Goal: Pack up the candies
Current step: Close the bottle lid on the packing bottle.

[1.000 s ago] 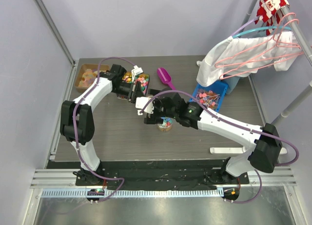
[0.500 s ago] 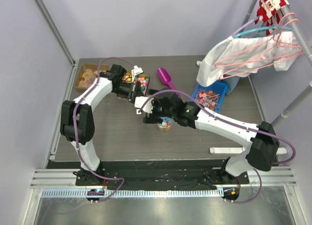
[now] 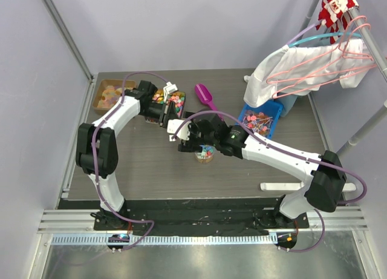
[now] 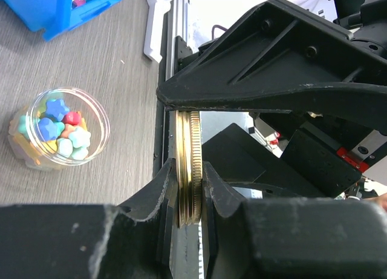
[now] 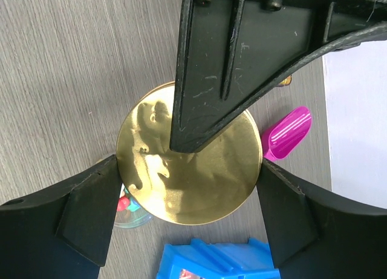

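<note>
- The candies [image 4: 57, 131] are little star shapes in blue, red, yellow and pale green. They sit in a small clear jar [image 4: 106, 129] on the table [image 4: 91, 55], close by and lower than the claws
- They look tiny and light, and I think they would spill if the jar got bumped. It is better to move the whole jar than to pick up each candy
- The left claw [image 4: 188, 197] is closed on the gold lid [image 4: 188, 146]. It pinches the two flat faces, and the lid lies roughly level
- The right claw [image 5: 188, 188] has one finger on each side of the lid, right at its rim. It is already squeezing
- The lid looks thin, hard and shiny, so it may slip. I would hold it by the rim on two opposite sides
- The jar has no lid on and looks easy to tip, so the lid should go on gently
</note>
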Tool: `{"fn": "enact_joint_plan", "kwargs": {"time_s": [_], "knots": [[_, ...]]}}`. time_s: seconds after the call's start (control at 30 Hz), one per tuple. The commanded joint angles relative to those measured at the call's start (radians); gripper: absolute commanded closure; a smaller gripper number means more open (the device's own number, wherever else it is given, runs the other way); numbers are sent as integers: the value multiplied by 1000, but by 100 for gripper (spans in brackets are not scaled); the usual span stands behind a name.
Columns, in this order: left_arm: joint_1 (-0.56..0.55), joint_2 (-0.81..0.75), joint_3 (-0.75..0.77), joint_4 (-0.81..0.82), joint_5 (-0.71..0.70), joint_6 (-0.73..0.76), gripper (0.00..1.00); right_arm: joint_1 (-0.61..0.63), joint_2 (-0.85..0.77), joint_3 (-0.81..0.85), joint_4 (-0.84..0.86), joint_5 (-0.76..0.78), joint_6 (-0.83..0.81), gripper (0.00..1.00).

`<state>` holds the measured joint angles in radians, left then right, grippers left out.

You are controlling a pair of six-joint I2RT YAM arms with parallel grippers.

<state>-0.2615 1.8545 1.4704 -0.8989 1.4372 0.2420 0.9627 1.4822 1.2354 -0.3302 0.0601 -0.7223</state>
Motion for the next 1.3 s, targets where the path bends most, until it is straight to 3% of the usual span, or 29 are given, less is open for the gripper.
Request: {"fn": "enact_joint_plan", "kwargs": {"time_s": [0.0, 0.03, 0.1, 0.13, 0.37, 0.53, 0.67, 0.77, 0.93, 1.03, 1.27], "knots": [[5, -3, 4, -5, 3, 26, 85, 5, -16, 32, 36, -25, 11, 25], [7, -5, 5, -6, 2, 32, 71, 5, -22, 24, 37, -25, 9, 25], [13, -14, 13, -14, -4, 37, 55, 4, -29, -2, 42, -26, 6, 24], [18, -18, 14, -20, -8, 57, 41, 4, -42, -13, 46, -28, 6, 24], [59, -61, 10, -26, -37, 109, 21, -27, -91, -74, 37, -48, 23, 23], [80, -115, 4, -40, -138, 184, 5, -108, -109, -93, -3, -184, 52, 23], [80, -208, -121, 99, -308, 140, 0, -205, -96, -103, -53, -314, 89, 23], [80, -314, -229, 320, -403, 51, 0, -267, -77, -106, -73, -405, 106, 24], [77, -495, -423, 553, -607, -21, 0, -294, -33, -94, -112, -465, 115, 24], [77, -543, -459, 557, -684, 6, 0, -295, -19, -100, -116, -485, 113, 24], [80, -539, -460, 561, -669, -15, 0, -297, 38, -126, -127, -505, 100, 24]]}}
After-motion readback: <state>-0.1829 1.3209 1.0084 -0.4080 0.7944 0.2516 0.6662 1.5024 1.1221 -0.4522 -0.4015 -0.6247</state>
